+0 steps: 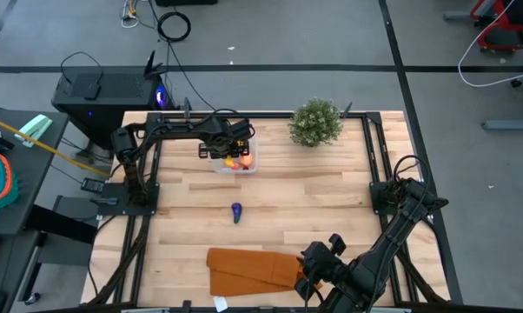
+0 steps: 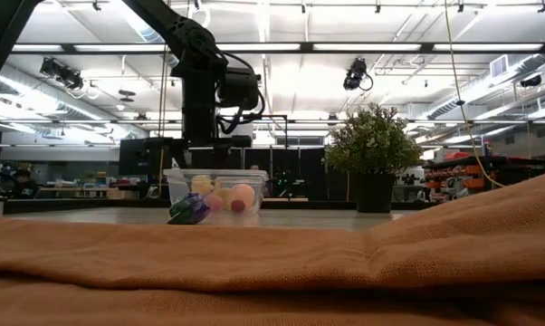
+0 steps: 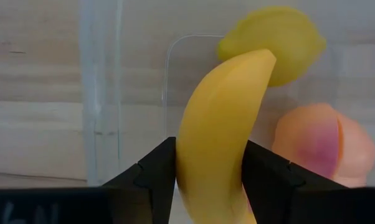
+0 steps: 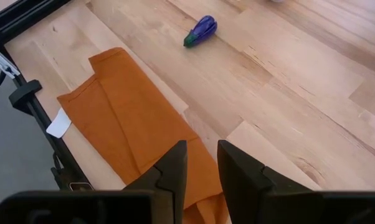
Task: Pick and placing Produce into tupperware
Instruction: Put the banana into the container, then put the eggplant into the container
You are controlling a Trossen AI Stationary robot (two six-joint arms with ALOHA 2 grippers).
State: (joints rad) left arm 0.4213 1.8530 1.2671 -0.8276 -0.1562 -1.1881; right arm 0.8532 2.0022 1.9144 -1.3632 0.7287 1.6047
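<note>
Watching the left gripper (image 3: 209, 177) from the wrist camera, I see its two dark fingers (image 3: 151, 171) clamped on the yellow banana (image 3: 222, 124), held directly over the clear container (image 1: 235, 160) at the far left-centre of the table (image 1: 331, 187). Lemon (image 3: 275, 40) and a peach-red round fruit (image 3: 318, 143) lie inside the container, under the banana. From table level the container (image 2: 216, 192) shows the fruits through its wall. Purple eggplant (image 1: 236, 212) lies alone on bare wood, nearer than the container, apart from it. Right gripper (image 4: 202, 165) waits at the near right, over the orange cloth (image 4: 134, 134), fingers narrow with a slim gap, holding nothing. Potted green plant (image 1: 316, 123) stands at the far edge, right of the container.
</note>
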